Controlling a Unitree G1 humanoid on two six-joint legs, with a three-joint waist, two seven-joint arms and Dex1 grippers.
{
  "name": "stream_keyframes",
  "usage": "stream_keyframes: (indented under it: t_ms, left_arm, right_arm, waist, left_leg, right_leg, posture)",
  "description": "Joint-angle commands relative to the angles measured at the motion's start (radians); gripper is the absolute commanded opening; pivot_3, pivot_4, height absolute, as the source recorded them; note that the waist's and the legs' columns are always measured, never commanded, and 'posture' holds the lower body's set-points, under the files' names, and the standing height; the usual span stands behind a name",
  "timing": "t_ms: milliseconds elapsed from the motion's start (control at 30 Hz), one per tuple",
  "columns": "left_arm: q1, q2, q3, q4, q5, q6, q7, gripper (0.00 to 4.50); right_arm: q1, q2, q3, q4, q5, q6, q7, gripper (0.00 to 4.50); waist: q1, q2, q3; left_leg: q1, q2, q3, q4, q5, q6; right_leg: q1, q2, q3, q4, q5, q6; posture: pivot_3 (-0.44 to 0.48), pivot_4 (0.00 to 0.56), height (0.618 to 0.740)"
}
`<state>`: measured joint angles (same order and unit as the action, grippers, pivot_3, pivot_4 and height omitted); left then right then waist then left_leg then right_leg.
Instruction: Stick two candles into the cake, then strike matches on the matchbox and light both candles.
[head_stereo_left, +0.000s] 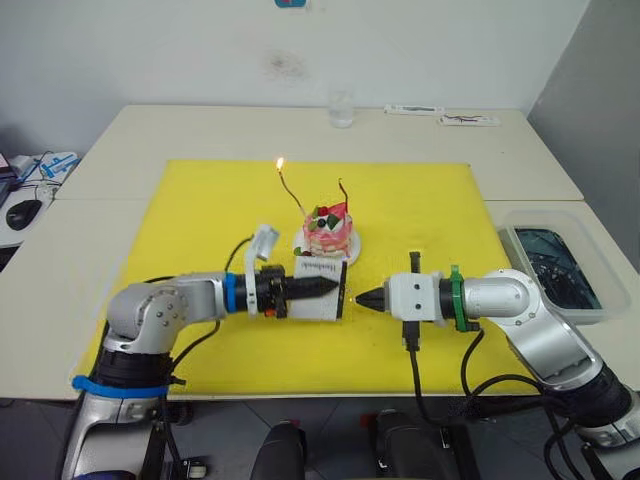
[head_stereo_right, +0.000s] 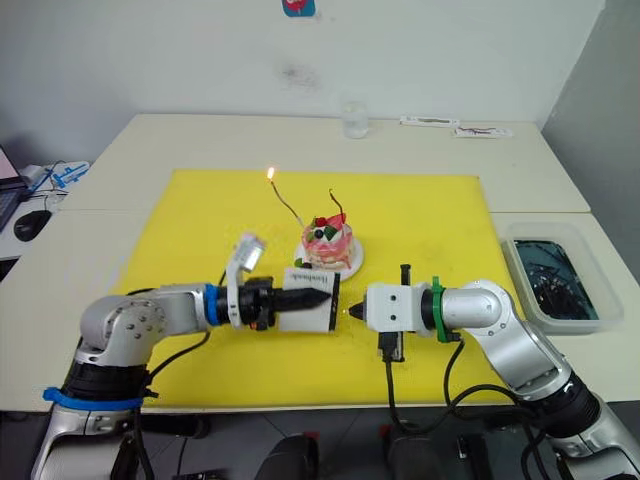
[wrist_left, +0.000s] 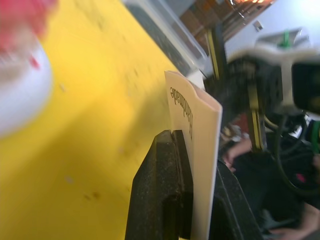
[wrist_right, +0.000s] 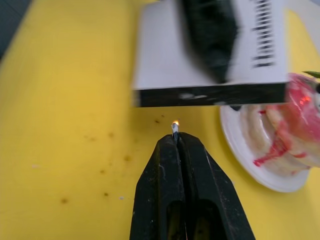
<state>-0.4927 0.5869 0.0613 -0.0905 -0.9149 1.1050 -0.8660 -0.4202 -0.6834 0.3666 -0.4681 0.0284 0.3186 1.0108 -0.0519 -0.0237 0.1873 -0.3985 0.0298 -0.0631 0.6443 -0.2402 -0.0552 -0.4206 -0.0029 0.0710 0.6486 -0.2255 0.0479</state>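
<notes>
left claw (head_stereo_left: 335, 287) is closed on the matchbox (head_stereo_left: 320, 288), pinching its white face between both fingers and holding it roughly flat just in front of the cake (head_stereo_left: 330, 232), so the black strip along its edge is turned toward the other arm. right claw (wrist_right: 176, 140) is closed on a match (wrist_right: 175, 128); only its tip comes out between the fingertips, and a small orange glow sits on it, so i judge the strike has just caught. this tip is near the black strip but a little apart from it. the cake stands on its white plate (head_stereo_left: 300, 243) on the yellow mat (head_stereo_left: 200, 220), which lies on the desk (head_stereo_left: 120, 140). two candles are planted in the cake: the left candle (head_stereo_left: 291, 200) leans outward and carries a flame at its top, the right candle (head_stereo_left: 343, 192) is not lit. i think the box is held steady in the air so the match can rub against it without the box sliding. the next move, in my judgement, is to bring the burning match up to the right candle before the short stick burns to the fingers.
</notes>
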Motion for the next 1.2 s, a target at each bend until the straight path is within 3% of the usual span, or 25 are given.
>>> stream_keyframes:
  t_ms: [33, 300, 500, 867, 1200]
  left_arm:
    - [0.009, 0.025, 0.032, 0.000, 0.005, -0.013, -0.018, 0.00]
    - [0.133, 0.074, 0.082, -0.080, -0.026, 0.030, 0.002, 0.00]
    - [0.195, 0.056, 0.055, -0.150, -0.027, 0.032, 0.020, 0.00]
    - [0.183, 0.014, 0.028, -0.154, -0.018, 0.018, 0.038, 0.00]
    - [0.183, -0.006, 0.022, -0.162, -0.022, 0.018, 0.052, 0.00]
  right_arm:
    - [-0.005, -0.027, -0.074, -0.052, 0.038, -0.001, 0.010, 0.02]
    - [0.010, -0.017, -0.143, -0.069, 0.060, 0.045, -0.048, 0.02]
    - [-0.080, 0.031, -0.163, -0.041, 0.064, 0.121, -0.107, 0.02]
    - [-0.313, 0.110, -0.138, 0.135, 0.012, 0.120, -0.183, 0.02]
    - [-0.419, 0.173, -0.115, 0.254, -0.022, 0.061, -0.203, 0.02]
  waist:
    - [-0.001, 0.000, 0.000]
    - [-0.001, 0.000, 0.000]
    - [-0.001, 0.000, 0.000]
    - [-0.002, 0.000, 0.000]
    - [-0.002, 0.000, 0.000]
  left_leg:
    - [0.000, 0.000, 0.000, 0.000, 0.000, 0.000]
    - [0.000, 0.000, -0.001, -0.001, 0.000, 0.000]
    - [0.000, 0.000, 0.000, 0.001, 0.000, 0.000]
    - [0.000, 0.000, 0.000, 0.000, 0.000, 0.000]
    - [0.000, 0.000, 0.000, -0.001, 0.000, 0.000]
  right_leg:
    - [0.000, 0.000, 0.000, 0.000, 0.000, 0.000]
    - [-0.001, 0.000, -0.001, 0.000, 0.000, 0.000]
    - [0.000, 0.000, 0.000, 0.001, -0.001, -0.002]
    - [0.000, 0.000, 0.000, 0.001, 0.000, 0.000]
    - [-0.001, 0.000, 0.000, 0.001, 0.001, 0.001]
  posture:
    - [0.000, 0.150, 0.740]
    - [0.000, 0.150, 0.740]
    - [0.000, 0.150, 0.740]
    - [0.000, 0.150, 0.740]
    - [0.000, 0.150, 0.740]
